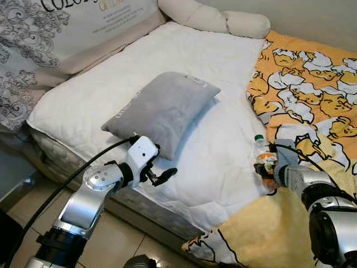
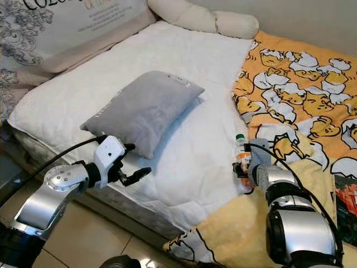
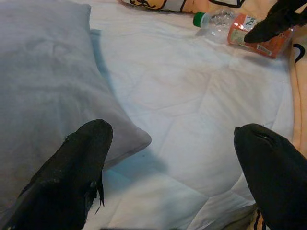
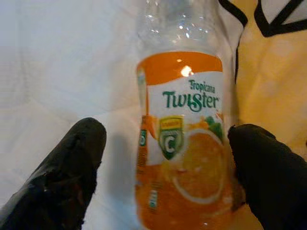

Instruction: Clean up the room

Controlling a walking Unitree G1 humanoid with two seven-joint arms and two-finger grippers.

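bed (image 1: pixel 184 56) | on it: grey pillow (image 1: pixel 162 109), bottle (image 1: pixel 263 162), patterned blanket (image 1: pixel 312 84)

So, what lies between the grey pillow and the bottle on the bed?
Bare white quilt between the grey pillow and the bottle, seen in the left eye view.

Pillow (image 1: pixel 162 109) left of bottle (image 1: pixel 263 161)

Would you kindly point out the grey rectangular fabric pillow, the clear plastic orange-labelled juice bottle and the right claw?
grey rectangular fabric pillow (image 1: pixel 162 109), left eye view, middle of its top face.
clear plastic orange-labelled juice bottle (image 4: pixel 184 139), right wrist view, label.
right claw (image 4: pixel 165 177), right wrist view, midway between fingertips.
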